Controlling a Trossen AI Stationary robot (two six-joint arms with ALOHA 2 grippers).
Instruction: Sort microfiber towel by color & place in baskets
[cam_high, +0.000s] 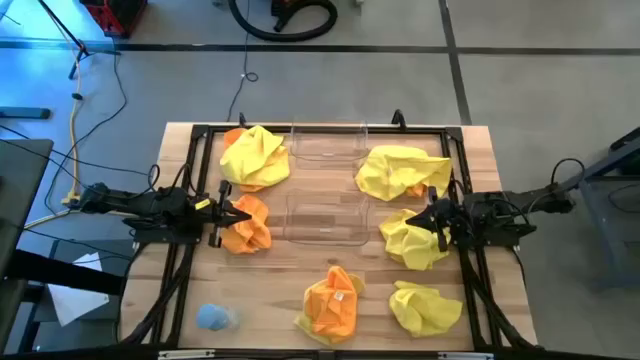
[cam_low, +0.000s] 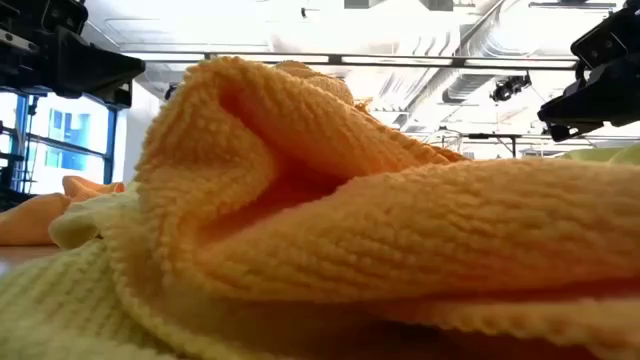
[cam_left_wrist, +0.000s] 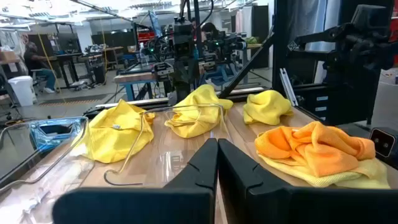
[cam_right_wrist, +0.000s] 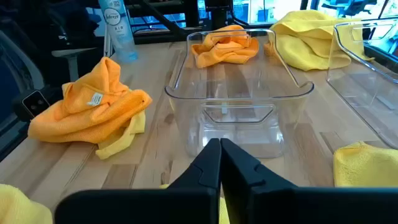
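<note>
Two see-through baskets stand mid-table, one farther (cam_high: 325, 150) and one nearer (cam_high: 325, 218); neither has a towel in it. Yellow towels lie at the far left (cam_high: 255, 157), on the right (cam_high: 400, 172) (cam_high: 415, 240) and at the near right (cam_high: 425, 307). Orange towels lie at the left (cam_high: 245, 225) and near the middle (cam_high: 333, 300), the latter on a yellow one. My left gripper (cam_high: 243, 214) (cam_left_wrist: 217, 146) is shut and empty over the left orange towel. My right gripper (cam_high: 420, 213) (cam_right_wrist: 219, 146) is shut and empty over the right yellow towel.
A black metal frame (cam_high: 200, 130) runs around the work area. A small pale blue bottle stands at the near left corner. Bare wood shows between the nearer basket and the near orange towel. The low view is filled by a close orange towel (cam_low: 330, 220).
</note>
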